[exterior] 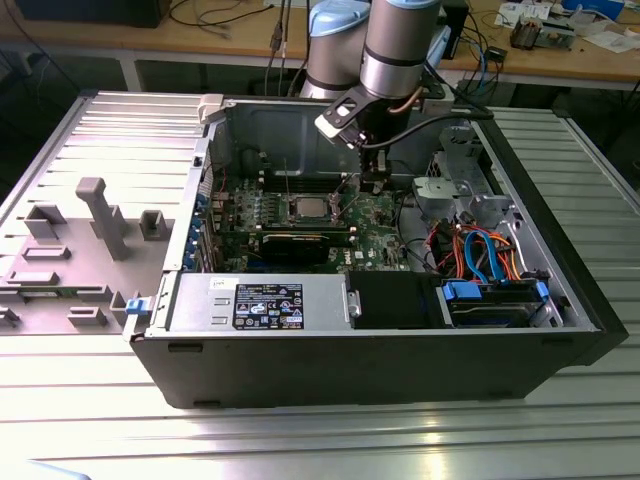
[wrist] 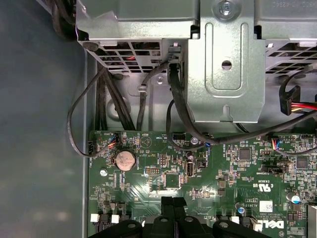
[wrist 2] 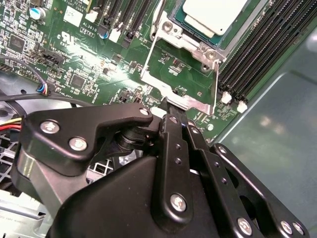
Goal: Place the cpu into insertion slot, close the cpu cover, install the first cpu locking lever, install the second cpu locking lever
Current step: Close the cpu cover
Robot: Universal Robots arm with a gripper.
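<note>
Fingers (wrist 2: pixel 171 130) drawn together right at the outer lip of the cpu cover (wrist 2: pixel 198 104), swung open beside the cpu (wrist 2: pixel 214 14) seated in the insertion slot (wrist 2: pixel 168 30), pinching or just touching I can't tell: looks thin, light, stiff metal, best worked from that lip.

White lettering marks the circuit board (wrist: pixel 133 193); a printed sticker (exterior: pixel 268 305) sits on the power supply (exterior: pixel 195 303).

Dull metal cpu (wrist 2: pixel 213 14), shiny metal cpu cover (wrist 2: pixel 184 98), glossy green board (wrist 2: pixel 74 52)
</note>
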